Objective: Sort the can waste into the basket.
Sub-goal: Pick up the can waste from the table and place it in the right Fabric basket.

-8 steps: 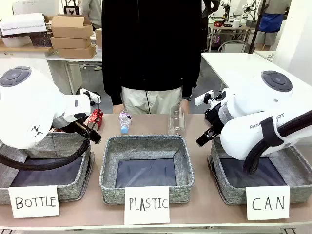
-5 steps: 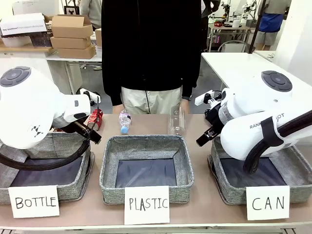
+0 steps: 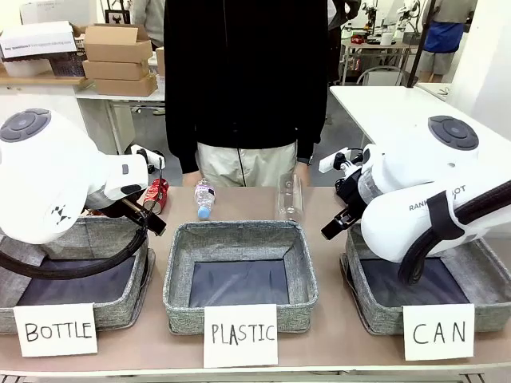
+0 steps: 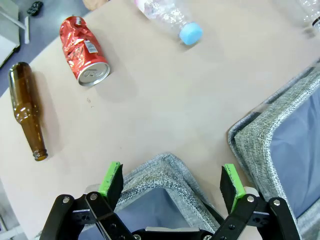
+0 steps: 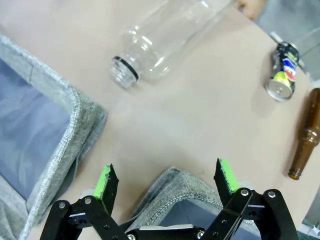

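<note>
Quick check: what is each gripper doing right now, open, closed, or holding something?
Left gripper: open, holding nothing.
Right gripper: open, holding nothing.

Dark can point(image 5: 282, 70) hidden in front view, capless clear bottle point(image 5: 165, 37) cut by top edge

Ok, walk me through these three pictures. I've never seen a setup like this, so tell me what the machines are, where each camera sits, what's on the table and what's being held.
Two white robot arms share a table with a person standing at the far side. The front view looks across the table from between the arms. The other two views come from cameras on each wrist, looking along the fingers.

The left gripper and the right gripper are both open and hold nothing.

Three grey baskets are signed BOTTLE, PLASTIC and CAN. On the table lie a red can, a dark can, brown glass bottles and clear plastic bottles. No can shows in a basket yet.
</note>
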`<state>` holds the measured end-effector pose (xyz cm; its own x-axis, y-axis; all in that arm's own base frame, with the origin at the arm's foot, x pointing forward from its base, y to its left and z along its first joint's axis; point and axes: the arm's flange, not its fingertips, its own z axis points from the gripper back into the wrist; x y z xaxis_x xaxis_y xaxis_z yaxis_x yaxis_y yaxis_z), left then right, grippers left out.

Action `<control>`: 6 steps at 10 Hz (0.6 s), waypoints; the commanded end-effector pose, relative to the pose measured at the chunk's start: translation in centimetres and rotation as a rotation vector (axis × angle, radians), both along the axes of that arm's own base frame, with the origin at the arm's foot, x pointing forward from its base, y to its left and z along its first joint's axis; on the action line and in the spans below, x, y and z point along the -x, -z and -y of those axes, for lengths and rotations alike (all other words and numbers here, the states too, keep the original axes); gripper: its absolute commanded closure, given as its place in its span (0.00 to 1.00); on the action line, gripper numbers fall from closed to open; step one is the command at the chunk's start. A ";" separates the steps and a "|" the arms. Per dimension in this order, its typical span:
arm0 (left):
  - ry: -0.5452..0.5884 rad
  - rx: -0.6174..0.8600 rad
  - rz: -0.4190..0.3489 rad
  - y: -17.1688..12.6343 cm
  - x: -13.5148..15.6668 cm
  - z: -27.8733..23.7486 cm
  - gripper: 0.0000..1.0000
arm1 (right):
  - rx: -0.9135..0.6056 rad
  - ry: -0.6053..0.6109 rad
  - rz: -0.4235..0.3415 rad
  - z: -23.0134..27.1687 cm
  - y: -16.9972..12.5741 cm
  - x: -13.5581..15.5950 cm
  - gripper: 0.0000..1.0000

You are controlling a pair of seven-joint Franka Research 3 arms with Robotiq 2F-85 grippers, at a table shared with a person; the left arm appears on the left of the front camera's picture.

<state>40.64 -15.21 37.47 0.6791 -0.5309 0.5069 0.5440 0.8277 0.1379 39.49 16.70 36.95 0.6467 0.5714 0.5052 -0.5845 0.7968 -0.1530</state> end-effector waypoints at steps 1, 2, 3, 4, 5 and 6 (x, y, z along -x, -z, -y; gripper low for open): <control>0.000 0.000 0.000 0.0 0.0 0.0 0.00 | -0.001 0.000 0.000 0.0 0.0 0.0 0.00; 0.081 0.044 0.005 -2.6 1.0 0.2 0.00 | 0.000 0.000 0.000 0.0 0.0 0.0 0.00; 0.138 0.087 -0.025 -7.0 2.9 -0.1 0.00 | -0.054 -0.021 -0.041 0.7 -4.1 2.3 0.00; 0.039 0.086 0.003 -12.1 5.6 -0.7 0.00 | -0.043 0.042 0.033 1.9 -8.5 5.7 0.00; -0.003 0.135 0.079 -17.0 9.4 -2.2 0.00 | -0.071 0.100 0.108 3.7 -12.5 10.0 0.00; 0.054 0.147 0.106 -19.1 12.8 -3.7 0.00 | -0.116 0.104 0.134 5.4 -14.6 13.7 0.00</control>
